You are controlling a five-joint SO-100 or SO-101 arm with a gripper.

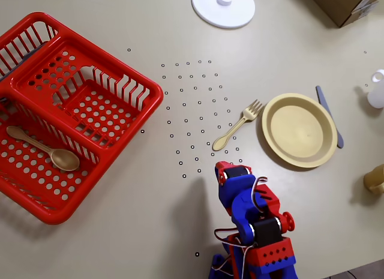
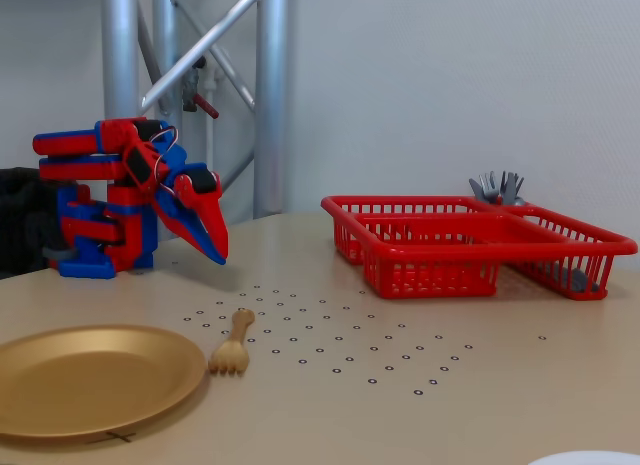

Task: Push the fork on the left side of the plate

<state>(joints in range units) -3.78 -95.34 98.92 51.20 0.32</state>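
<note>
1. The fork point(image 1: 237, 125) lies flat on the table point(image 1: 150, 219), slanted, its tines just beside the left rim of the plate point(image 1: 299, 130) in the overhead view and its handle end pointing down-left toward the arm.
2. The plate holds nothing. A slim grey-blue knife point(image 1: 329, 116) lies along its right rim.
3. The red basket point(image 1: 72, 111) sits well apart on the left of the overhead view, with a tan spoon point(image 1: 45, 149) in its lower compartment. In the fixed view grey utensil tips point(image 2: 497, 188) stick up at its far end.
4. The gripper point(image 2: 215, 247) hangs above the table near the fork's handle end, tips pointing down, jaws together and holding nothing.
5. Bare table dotted with small marks lies between fork and basket.
6. A white disc point(image 1: 223, 6), a cardboard box point(image 1: 348, 4) and a white object point(image 1: 377, 90) are cut off at the overhead view's edges; a tan object point(image 1: 375, 180) at the right edge is hard to make out.
</note>
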